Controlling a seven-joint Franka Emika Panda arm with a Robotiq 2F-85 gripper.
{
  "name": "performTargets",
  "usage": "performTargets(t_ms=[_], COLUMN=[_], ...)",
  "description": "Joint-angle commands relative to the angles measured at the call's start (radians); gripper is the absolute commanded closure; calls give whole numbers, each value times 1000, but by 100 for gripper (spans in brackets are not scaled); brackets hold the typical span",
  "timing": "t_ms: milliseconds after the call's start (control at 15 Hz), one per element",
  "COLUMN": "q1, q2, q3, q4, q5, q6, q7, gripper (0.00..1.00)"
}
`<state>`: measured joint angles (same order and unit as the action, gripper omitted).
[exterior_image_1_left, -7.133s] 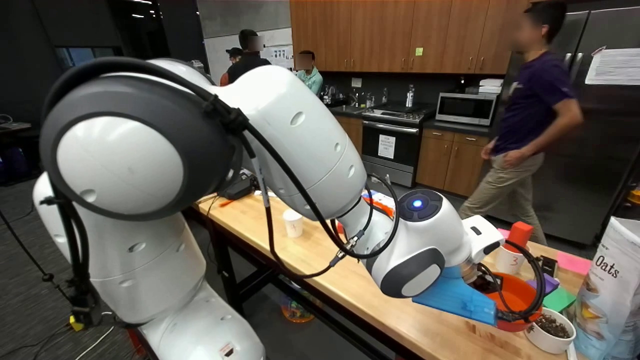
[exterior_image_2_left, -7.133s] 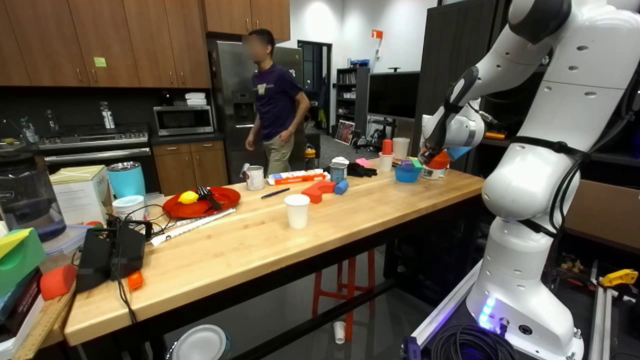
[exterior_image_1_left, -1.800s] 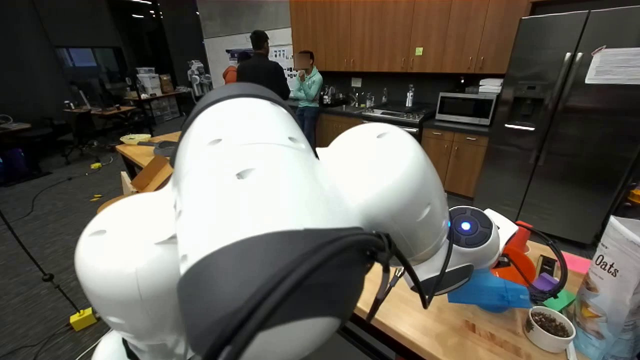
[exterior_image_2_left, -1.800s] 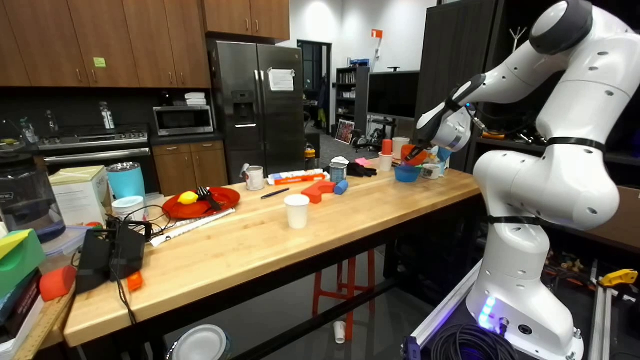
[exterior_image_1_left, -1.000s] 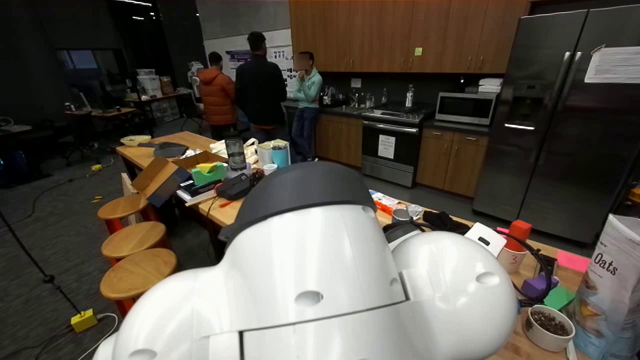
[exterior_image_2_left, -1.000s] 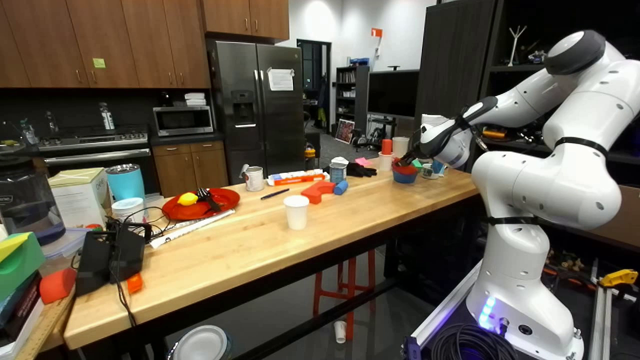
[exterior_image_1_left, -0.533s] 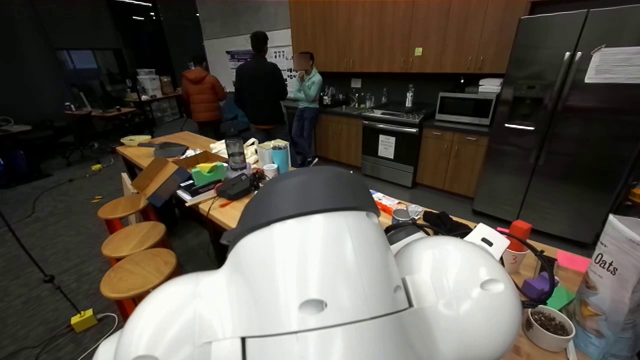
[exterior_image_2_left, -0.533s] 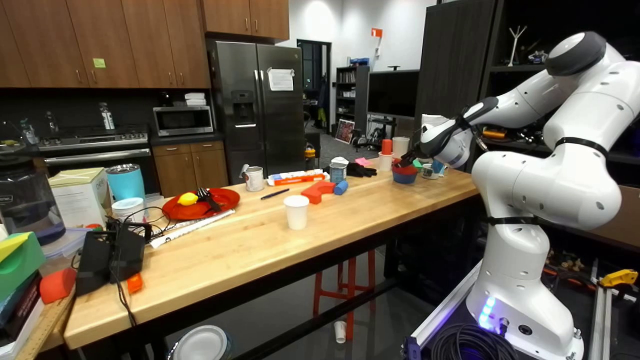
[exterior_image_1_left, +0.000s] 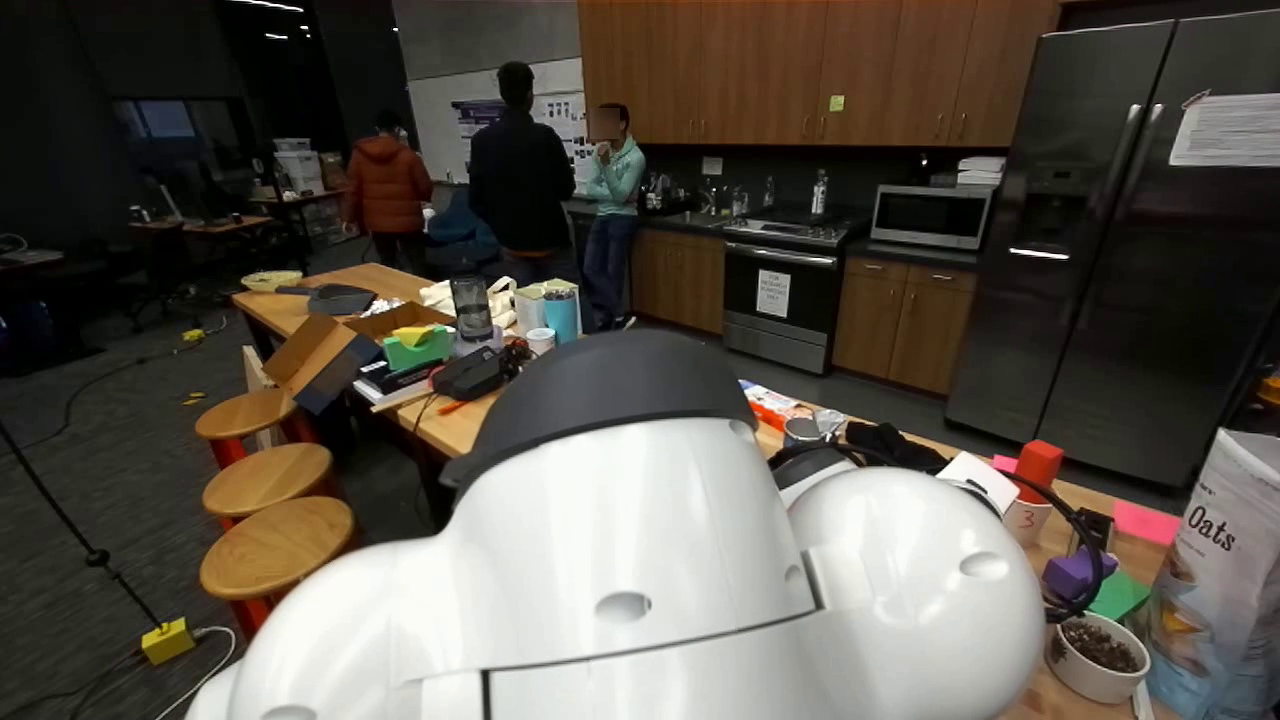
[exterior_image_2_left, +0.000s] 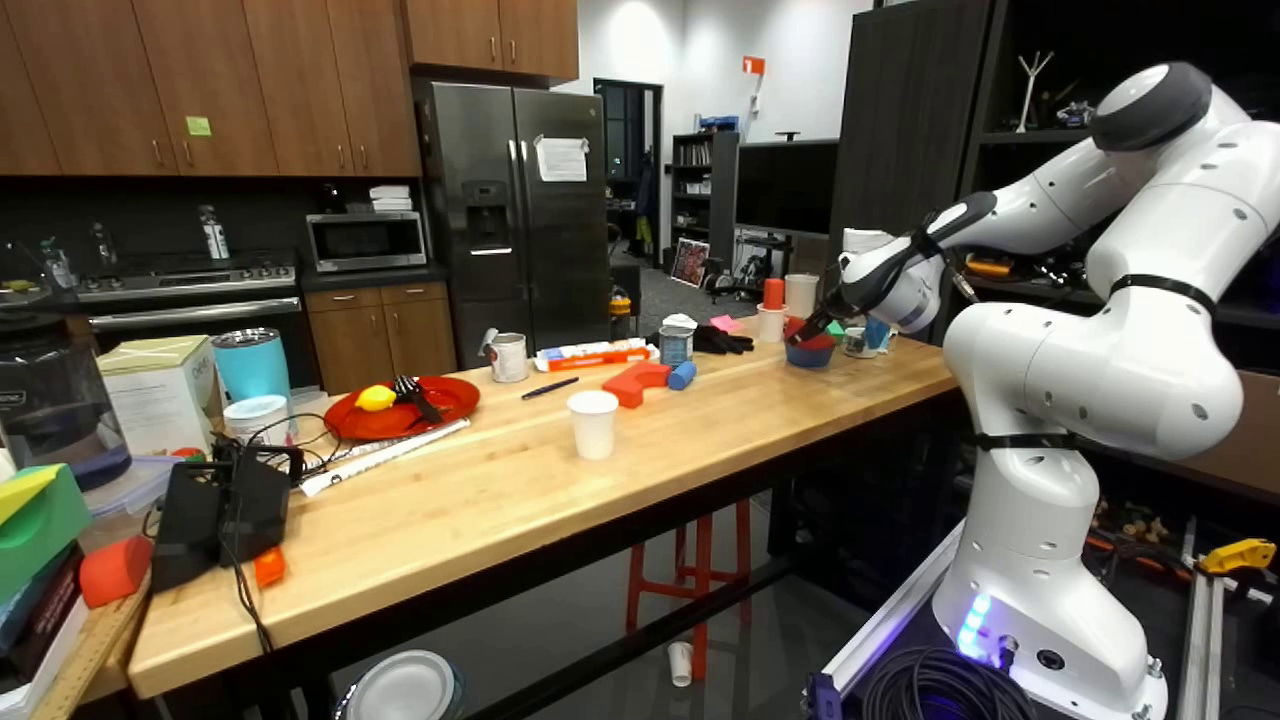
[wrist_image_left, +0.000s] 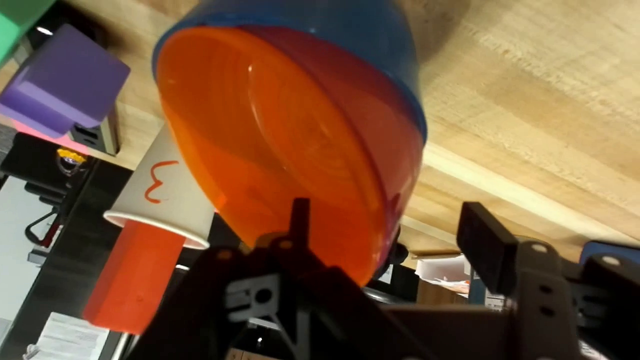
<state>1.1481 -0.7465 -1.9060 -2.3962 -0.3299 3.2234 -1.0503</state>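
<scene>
1. The gripper (wrist_image_left: 390, 225) hangs at the orange plastic bowl (wrist_image_left: 295, 125), its fingers (wrist_image_left: 485, 247) spread wide; in the wrist view one side of the bowl's rim shows in the gap, and the spread seems to leave that rim room, with no squeeze visible; whether the finger over the bowl's inside touches it, I cannot tell

2. The bowl sits tilted in the blue plastic bowl (wrist_image_left: 325, 12), one side standing high, probably because the blue wall props it; both are toward a short end of the table (exterior_image_2_left: 500, 520), under the robot arm (exterior_image_2_left: 1050, 200)

3. Near them, toward the long edge on the refrigerator (exterior_image_2_left: 565, 260) side, a paper cup marked 3 (wrist_image_left: 165, 185) carries a red block (wrist_image_left: 135, 280); its walls likely hold the block upright

4. Closer to that short end are a purple block (exterior_image_1_left: 1080, 572), a green block (exterior_image_1_left: 1120, 597) and a white ramekin (exterior_image_1_left: 1098, 688) of dark crumbs (exterior_image_1_left: 1100, 645), the ramekin just beside an upright Oats bag (exterior_image_1_left: 1215, 560) that seems full enough to stand unaided

5. Farther along, a metal can (exterior_image_2_left: 676, 345) stands near the refrigerator-side edge, and a white paper cup (exterior_image_2_left: 594, 425) stands upright nearer the opposite long edge

6. Toward the other short end, a red plate (exterior_image_2_left: 462, 400) bears a lemon (exterior_image_2_left: 376, 397) and black utensils (exterior_image_2_left: 428, 402), its rim perhaps there to stop the lemon rolling

7. Beyond the table, a microwave (exterior_image_2_left: 367, 240) sits on a dark counter (exterior_image_2_left: 385, 277)
</scene>
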Motion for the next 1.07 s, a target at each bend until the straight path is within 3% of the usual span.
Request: performTargets(t_ms=[0,400,800,1000], q1=[13,18,52,105], q2=[50,110,252,315], q3=[-1,-5,-38,-88], q4=[15,16,15,17], q5=[17,12,2,-6], q6=[-68,-106,-111,-130], q7=[61,137,211,246], gripper=[56,99,98,98])
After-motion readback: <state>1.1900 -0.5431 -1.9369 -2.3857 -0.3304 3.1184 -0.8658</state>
